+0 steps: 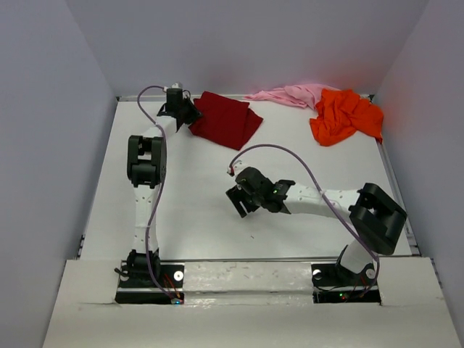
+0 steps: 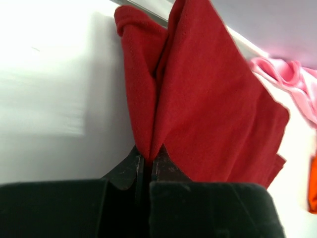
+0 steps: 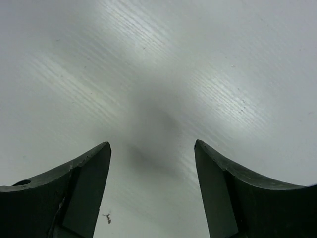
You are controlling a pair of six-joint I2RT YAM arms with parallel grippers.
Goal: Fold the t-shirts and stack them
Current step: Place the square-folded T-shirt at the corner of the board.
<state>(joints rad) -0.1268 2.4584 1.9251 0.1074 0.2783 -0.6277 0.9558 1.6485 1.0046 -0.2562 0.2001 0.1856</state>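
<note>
Cloth of a deep, plain crimson makes up the dark red t-shirt (image 1: 226,119) (image 2: 208,109), which lies folded into a rough rectangle at the far left of the tabletop (image 1: 196,210), near the back edge. Its left edge is gathered up into a ridge, and the left gripper (image 1: 187,114) (image 2: 147,161) is clamped on that pinch of fabric, jaws pressed together with the cloth fanning out from between them.

The pale pink t-shirt (image 1: 290,94) (image 2: 287,79) is strung out in a crumpled band along the back wall, right of centre and apart from the red one. Its right end meets the bright orange t-shirt (image 1: 346,116), a loose, wrinkled heap in the far right corner.

The right gripper (image 1: 239,199) (image 3: 152,145) hangs over bare tabletop near the middle, well clear of all three shirts, its jaws spread wide and holding nothing.

The tabletop is white and matte, with fine faint streaks showing in the right wrist view. Plain pale grey walls (image 1: 254,43) close it in at the back and on both sides.
</note>
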